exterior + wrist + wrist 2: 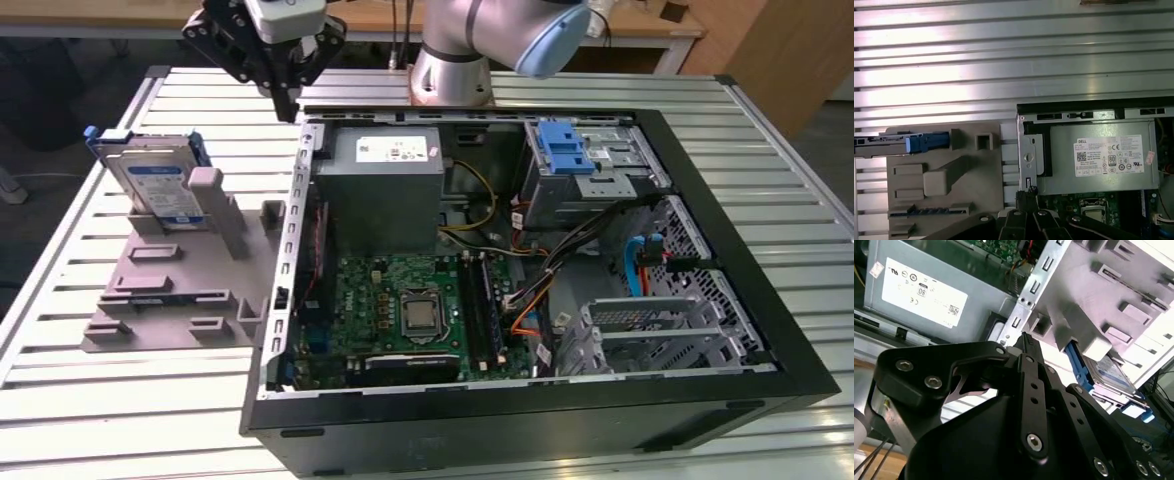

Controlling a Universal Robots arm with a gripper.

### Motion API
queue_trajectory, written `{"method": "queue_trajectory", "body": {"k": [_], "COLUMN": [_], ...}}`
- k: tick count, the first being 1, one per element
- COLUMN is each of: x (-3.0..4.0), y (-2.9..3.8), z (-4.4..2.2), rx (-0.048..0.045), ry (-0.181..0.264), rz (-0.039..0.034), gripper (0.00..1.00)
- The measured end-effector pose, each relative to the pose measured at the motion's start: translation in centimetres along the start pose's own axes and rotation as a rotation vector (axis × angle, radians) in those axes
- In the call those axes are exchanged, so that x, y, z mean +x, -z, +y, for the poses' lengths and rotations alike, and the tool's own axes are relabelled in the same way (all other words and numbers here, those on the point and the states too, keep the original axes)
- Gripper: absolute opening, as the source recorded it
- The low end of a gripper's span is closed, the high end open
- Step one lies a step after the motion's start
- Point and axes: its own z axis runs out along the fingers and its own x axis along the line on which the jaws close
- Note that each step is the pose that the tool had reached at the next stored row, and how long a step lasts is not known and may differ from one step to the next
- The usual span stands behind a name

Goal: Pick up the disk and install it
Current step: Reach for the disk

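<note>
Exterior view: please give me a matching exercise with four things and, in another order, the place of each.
Things: 1 the disk; 2 the gripper; 3 the power supply box; 4 the blue latch.
Places: A on the drive cage inside the case; B upright in the grey holder; C above the table, outside the case; D inside the case, beside the motherboard.
Pairs: 1-B; 2-C; 3-D; 4-A.
</note>
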Motion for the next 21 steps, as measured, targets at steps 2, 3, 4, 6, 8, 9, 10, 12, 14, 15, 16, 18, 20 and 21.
{"method": "queue_trajectory", "body": {"k": [2,3,4,6,8,9,10,12,14,15,16,18,20,21], "x": [0.25,0.37,0.46,0.55,0.69,0.8,0.9,1.09,1.3,1.36,1.43,1.65,2.11,2.36], "y": [0.0,0.0,-0.01,-0.01,-0.01,-0.02,-0.02,-0.03,-0.03,-0.03,-0.03,-0.06,-0.1,-0.13], "z": [0.03,0.04,0.06,0.06,0.05,0.04,0.03,0.03,0.03,0.04,0.04,0.03,0.1,0.18], "rx": [0.0,0.0,0.0,0.0,0.0,0.0,0.0,0.0,-0.0001,-0.0001,0.0,0.0,0.0,-0.0002], "ry": [0.0,0.0,0.0,0.0,0.0,0.0,0.0,0.0,0.0,0.0,0.0,0.0,0.0,0.0], "rz": [-0.0001,0.0,0.0,0.0,0.0001,0.0,0.0001,0.0,0.0,0.0,0.0,0.0,0.0,-0.0001], "gripper": [0.11,0.11,0.11,0.11,0.11,0.11,0.11,0.11,0.11,0.11,0.11,0.11,0.11,0.11]}}
